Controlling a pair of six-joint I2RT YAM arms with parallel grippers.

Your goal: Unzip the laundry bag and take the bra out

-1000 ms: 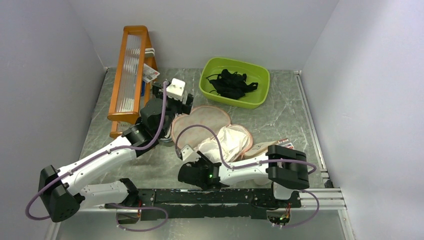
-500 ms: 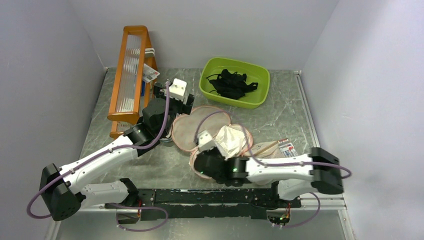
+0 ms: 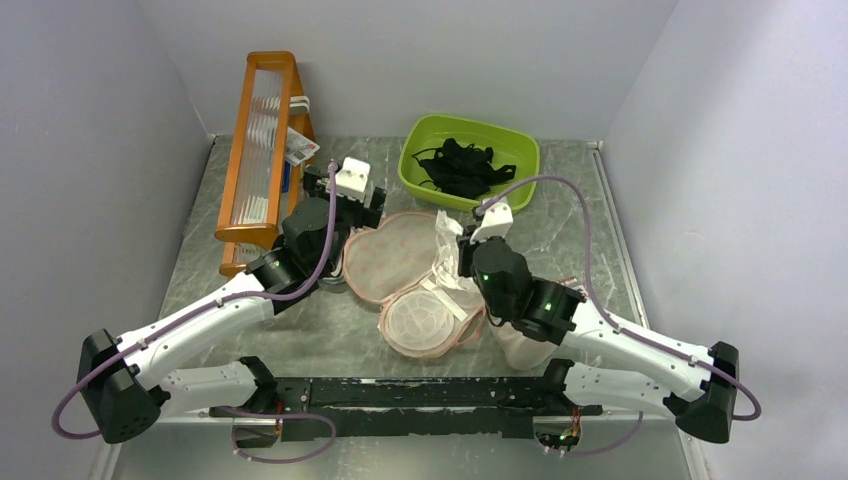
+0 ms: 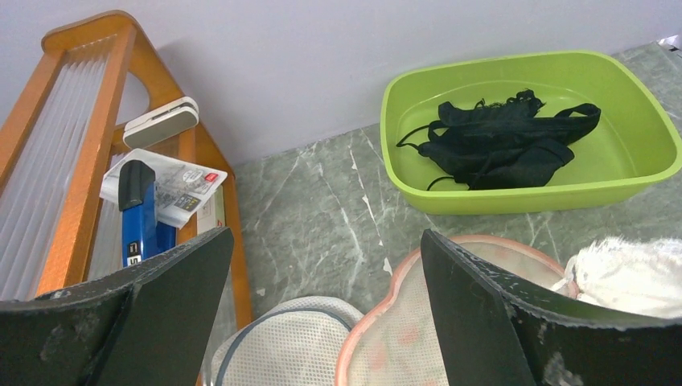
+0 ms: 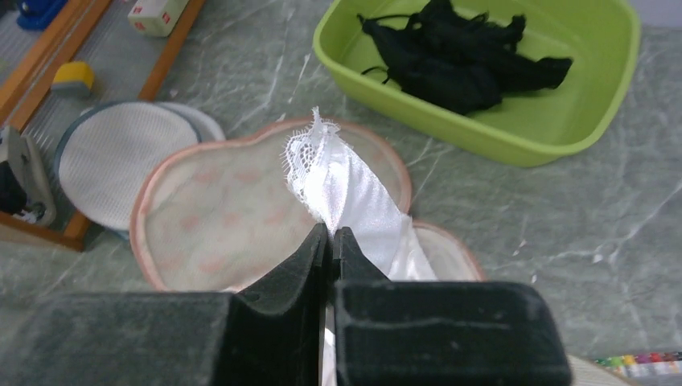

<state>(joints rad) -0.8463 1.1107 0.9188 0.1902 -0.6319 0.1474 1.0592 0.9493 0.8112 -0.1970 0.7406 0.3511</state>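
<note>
The laundry bag [image 3: 398, 258] lies open at the table's middle, its printed lobes [image 5: 217, 215] flat and a white mesh lobe [image 3: 425, 320] folded toward the front. My right gripper [image 3: 463, 252] is shut on the white bra [image 3: 446, 262], pinching its lacy fabric [image 5: 342, 181] between the fingertips and holding it up above the bag's right side. My left gripper [image 3: 352, 208] is open and empty, high over the bag's far-left edge [image 4: 418, 338]. The bra's end shows at the right of the left wrist view [image 4: 627, 273].
A green tub [image 3: 520, 195] with black garments [image 3: 462, 165] stands at the back. An orange rack [image 3: 260, 140] stands at the back left. A round grey-white mesh disc [image 5: 112, 161] lies left of the bag. A plain beige pouch [image 3: 518, 348] lies partly under my right arm.
My right arm has swung toward the back and risen, drawing the white bra up out of the bag. The bag's mesh lobe now lies uncovered. The left arm stayed put.
</note>
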